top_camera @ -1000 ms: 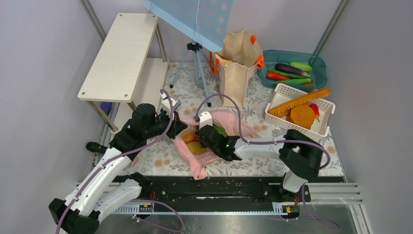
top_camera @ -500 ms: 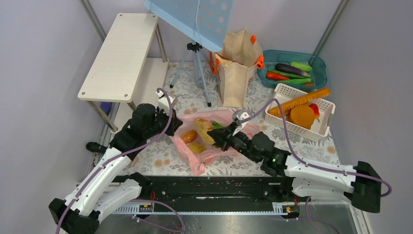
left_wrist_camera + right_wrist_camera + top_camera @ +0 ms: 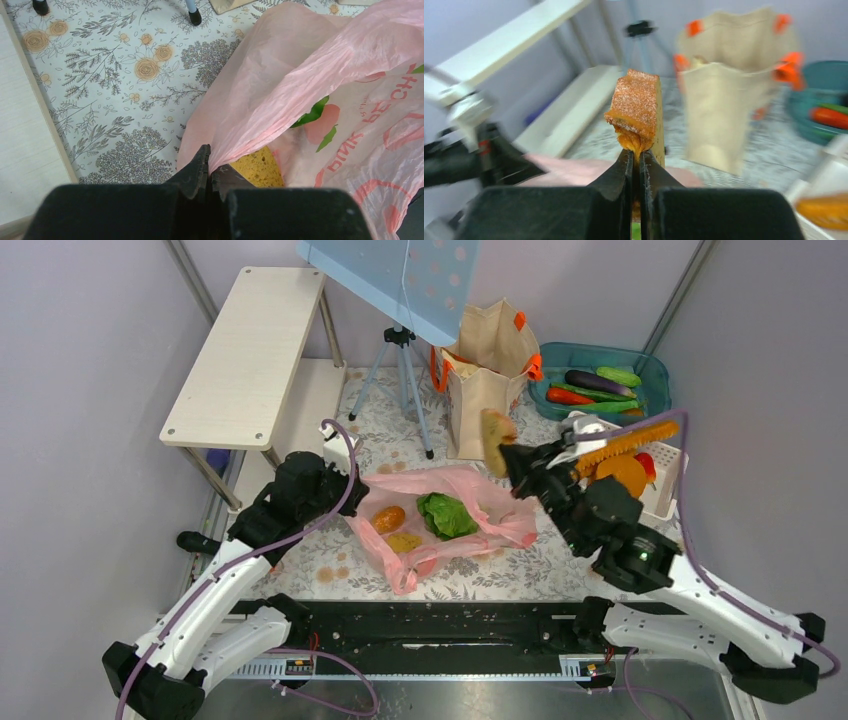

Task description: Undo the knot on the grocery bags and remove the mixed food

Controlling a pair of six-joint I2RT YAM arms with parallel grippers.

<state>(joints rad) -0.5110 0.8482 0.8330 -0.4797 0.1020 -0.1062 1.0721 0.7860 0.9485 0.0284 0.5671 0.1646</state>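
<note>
- Pink grocery bag (image 3: 455, 520) lies open mid-table (image 3: 380, 430); lettuce (image 3: 446, 515), orange pieces inside.
- Left gripper (image 3: 210, 167) clamped on bag's 9 o'clock edge.
- Right gripper (image 3: 637, 162) closed on bread piece (image 3: 639, 107), lifted at bag's 1 o'clock, before tote (image 3: 485, 380).

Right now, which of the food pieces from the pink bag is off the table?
The brown bread-like slice, pinched in the right end effector above the bag. The leafy green and two orange-yellow pieces lie in the open pink bag.

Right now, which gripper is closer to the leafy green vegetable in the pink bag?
Left. The left gripper pinches the pink bag edge beside the leafy green vegetable; the right gripper is lifted away, holding the bread piece.
</note>
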